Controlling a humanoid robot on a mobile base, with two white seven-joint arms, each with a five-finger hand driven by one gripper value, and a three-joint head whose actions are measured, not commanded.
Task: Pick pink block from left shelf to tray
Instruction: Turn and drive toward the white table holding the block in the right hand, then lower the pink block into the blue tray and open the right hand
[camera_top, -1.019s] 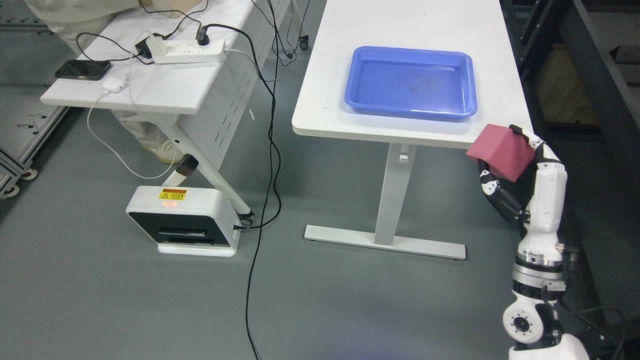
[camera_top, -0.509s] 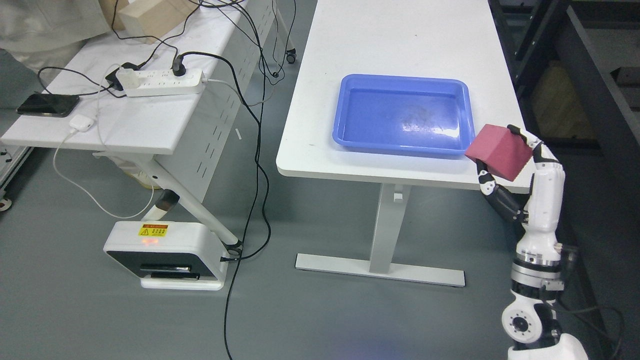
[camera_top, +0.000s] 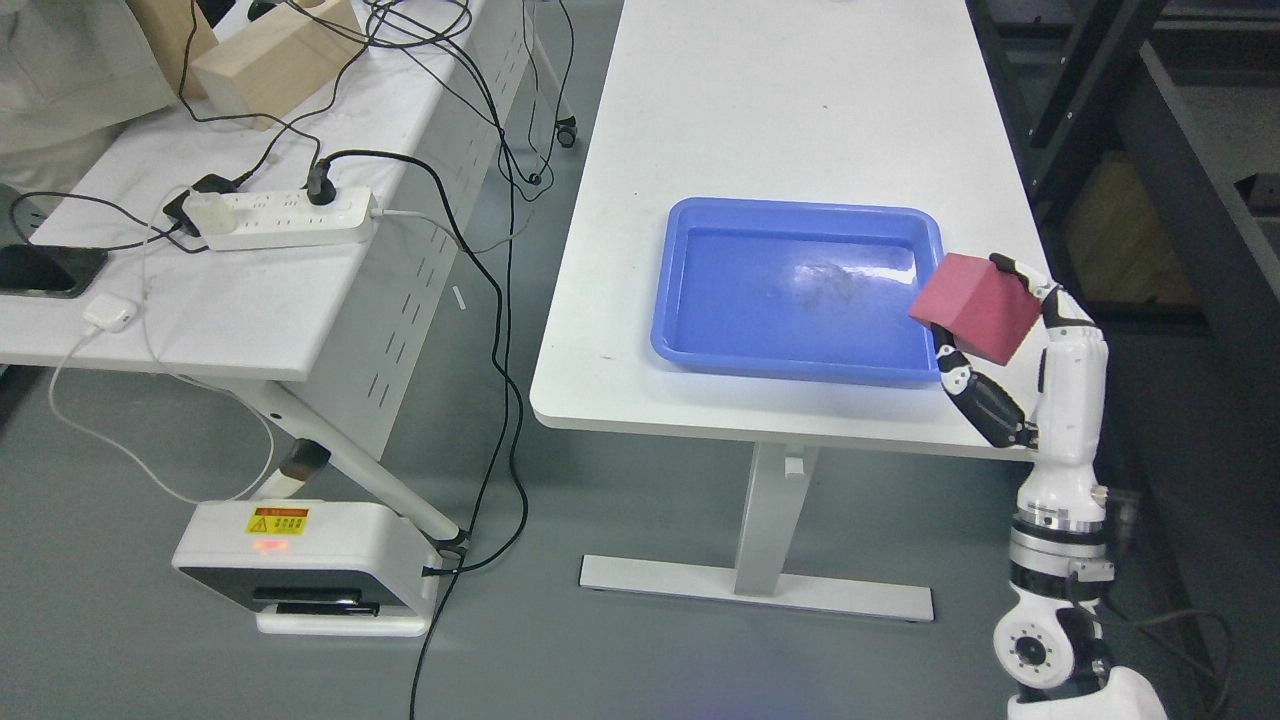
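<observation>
One camera feeds me, the head view, looking down on a white table (camera_top: 760, 130) with a blue tray (camera_top: 690, 345) near its front edge. My right hand (camera_top: 1010, 345) comes up from the lower right, fingers (camera_top: 985, 400) clamped on the pink block (camera_top: 972, 305), which is lifted and tilted, and overlaps the tray's right rim in the picture. I cannot tell how high above the rim it hangs. My left hand is out of sight. On a second white table (camera_top: 240, 300) to the left lie a power strip (camera_top: 285, 218), cables, a wooden block (camera_top: 275, 60) and a phone (camera_top: 40, 270). I judge the carry is nearly done; only the placing remains. If I let go here, the tilted block could strike the rim and tumble onto the table or floor. Lowering without moving further left could knock the tray askew.
</observation>
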